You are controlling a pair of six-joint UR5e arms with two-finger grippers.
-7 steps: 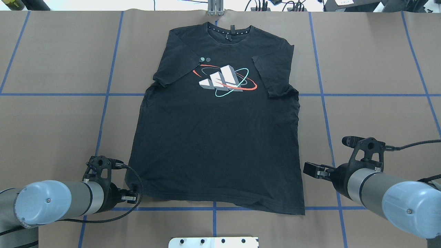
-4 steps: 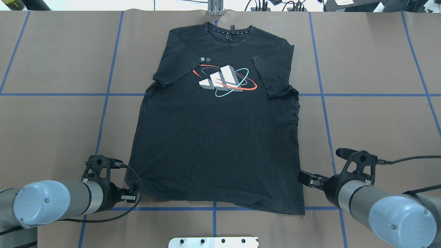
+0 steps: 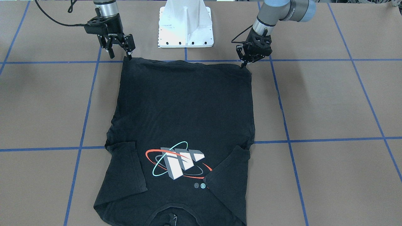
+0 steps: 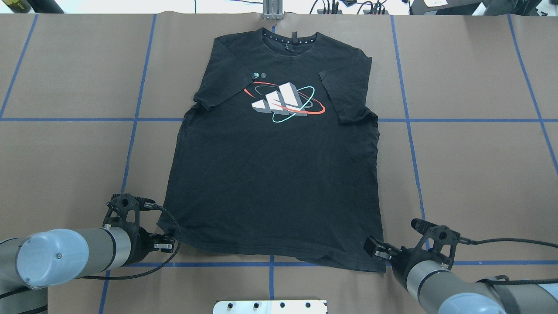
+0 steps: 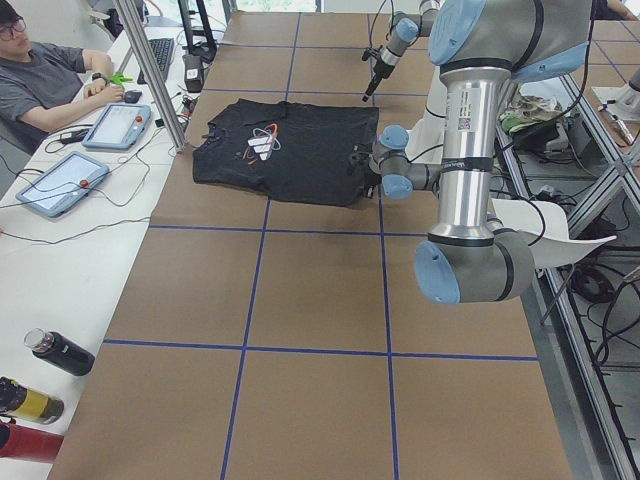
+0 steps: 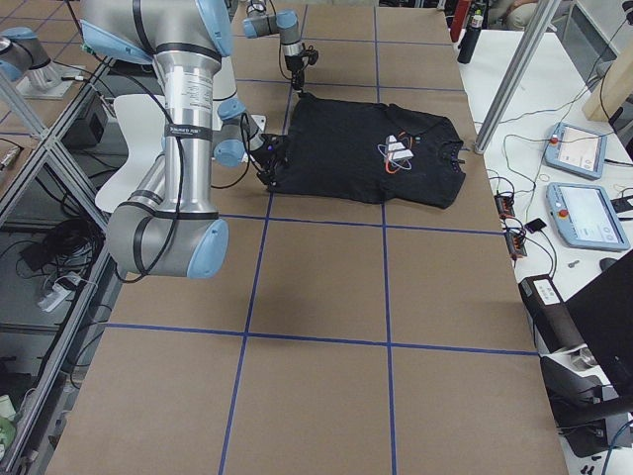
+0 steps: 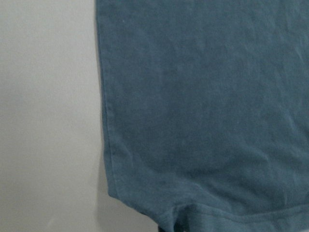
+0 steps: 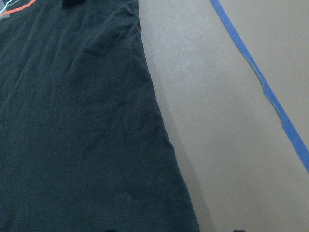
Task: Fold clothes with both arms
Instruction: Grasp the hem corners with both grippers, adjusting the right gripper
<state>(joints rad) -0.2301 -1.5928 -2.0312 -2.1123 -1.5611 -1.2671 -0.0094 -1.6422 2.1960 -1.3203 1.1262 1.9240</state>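
In the front-facing view's upper right, the black two-finger left gripper (image 3: 244,64) has its jaws drawn narrow, pinched on a hem corner of the black short-sleeved T-shirt (image 3: 185,106). Its wrist view shows the cloth puckered at that spot. At upper left of the same view the black right gripper (image 3: 120,57) stands with jaws spread wide astride the other hem corner, holding nothing. The T-shirt lies flat, print up, mid-frame on the brown paper-covered table (image 3: 329,100), with its hem toward the robot and its collar at the bottom edge. Both sleeves are folded inward beside the grey-white block print (image 3: 180,161), which is ringed in red and teal. Blue tape lines (image 3: 314,139) cross the table in a grid. The white base pedestal (image 3: 186,25) stands top centre, between the grippers and just behind the hem. In the left side view a white side bench (image 5: 60,260) along the left edge carries a grey tablet with a red button (image 5: 62,183) and a black bottle (image 5: 58,352), and a seated person (image 5: 40,80) is at upper left.
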